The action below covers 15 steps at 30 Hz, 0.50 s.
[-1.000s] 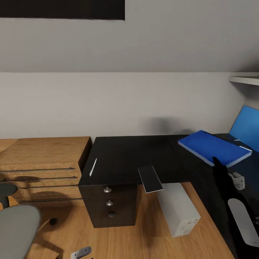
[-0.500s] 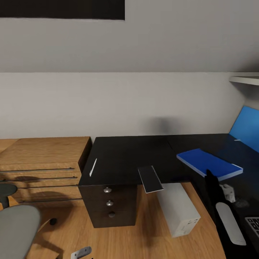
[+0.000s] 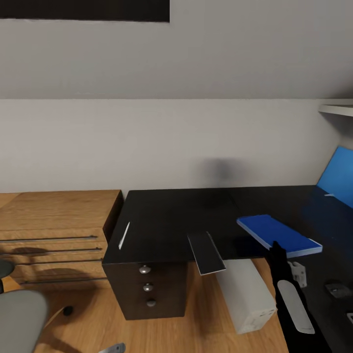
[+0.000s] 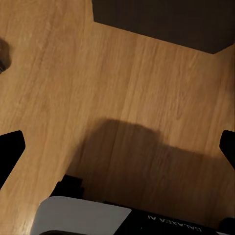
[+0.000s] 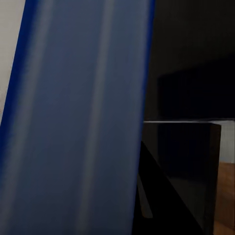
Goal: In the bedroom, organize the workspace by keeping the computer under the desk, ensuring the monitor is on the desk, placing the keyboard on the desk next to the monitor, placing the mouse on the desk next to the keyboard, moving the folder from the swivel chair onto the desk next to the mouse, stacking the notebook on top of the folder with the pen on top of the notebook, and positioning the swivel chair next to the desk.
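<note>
The blue folder [image 3: 278, 234] lies low over the black desk [image 3: 171, 220], right of its corner. My right gripper [image 3: 275, 249] is at the folder's near edge and seems shut on it. Up close in the right wrist view, the folder [image 5: 78, 122] spans the picture. The grey notebook [image 3: 206, 252] overhangs the desk's front edge. The pen [image 3: 124, 235] lies near the desk's left edge. The light grey computer [image 3: 245, 294] stands on the floor under the desk. A small dark object, perhaps the mouse [image 3: 337, 289], sits at far right. My left gripper [image 4: 117, 152] hangs open over bare floor.
A light wooden dresser [image 3: 54, 230] stands against the desk's left side. The grey seat of the swivel chair [image 3: 19, 318] is at the lower left. The monitor's blue screen rises at the right, under a wall shelf [image 3: 338, 109].
My right arm has brought the folder down and to the left, from a raised tilt to nearly flat on the desk. The head view has shifted a little.
</note>
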{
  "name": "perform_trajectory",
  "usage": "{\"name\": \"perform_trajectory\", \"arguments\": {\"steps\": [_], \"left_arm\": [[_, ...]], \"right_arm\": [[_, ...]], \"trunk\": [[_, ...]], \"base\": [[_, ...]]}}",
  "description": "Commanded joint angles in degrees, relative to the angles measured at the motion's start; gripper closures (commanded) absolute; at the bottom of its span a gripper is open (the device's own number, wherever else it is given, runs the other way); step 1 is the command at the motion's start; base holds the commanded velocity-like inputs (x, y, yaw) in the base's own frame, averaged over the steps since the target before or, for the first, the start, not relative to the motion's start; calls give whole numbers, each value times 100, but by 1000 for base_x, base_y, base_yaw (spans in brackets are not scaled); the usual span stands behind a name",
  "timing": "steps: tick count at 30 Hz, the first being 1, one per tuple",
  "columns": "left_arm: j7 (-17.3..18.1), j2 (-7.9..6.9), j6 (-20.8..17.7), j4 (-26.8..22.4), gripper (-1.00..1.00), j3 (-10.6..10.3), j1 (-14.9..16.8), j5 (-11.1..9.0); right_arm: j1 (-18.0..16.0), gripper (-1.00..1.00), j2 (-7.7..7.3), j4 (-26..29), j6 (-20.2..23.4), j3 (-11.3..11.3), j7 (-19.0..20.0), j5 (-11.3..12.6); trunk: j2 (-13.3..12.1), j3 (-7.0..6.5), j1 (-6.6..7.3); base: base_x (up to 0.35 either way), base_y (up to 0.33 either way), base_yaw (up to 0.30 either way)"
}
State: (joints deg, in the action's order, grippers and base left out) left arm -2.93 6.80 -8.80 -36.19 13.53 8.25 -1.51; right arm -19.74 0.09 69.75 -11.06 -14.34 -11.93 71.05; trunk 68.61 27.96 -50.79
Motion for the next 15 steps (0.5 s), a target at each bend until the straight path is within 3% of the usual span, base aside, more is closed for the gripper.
{"name": "perform_trajectory", "arguments": {"steps": [1,6,12,15], "left_arm": [[-5,6,-35,-12,-100,17,1,-16],[-5,4,-38,-11,-100,12,1,-16],[9,-24,-48,-291,-100,22,1,-20],[11,-54,-47,-186,-100,28,1,-21]], "right_arm": [[-3,100,10,5,-56,0,-8,58],[-3,100,25,11,-105,-6,11,65],[-3,100,44,51,-115,-17,21,62],[-3,100,45,133,-115,-33,23,60]], "trunk": [[3,6,-3],[3,6,-3],[3,6,-3],[3,6,-3]], "base": [[238,0,0],[140,0,-13],[21,0,-98],[3,0,-52]]}}
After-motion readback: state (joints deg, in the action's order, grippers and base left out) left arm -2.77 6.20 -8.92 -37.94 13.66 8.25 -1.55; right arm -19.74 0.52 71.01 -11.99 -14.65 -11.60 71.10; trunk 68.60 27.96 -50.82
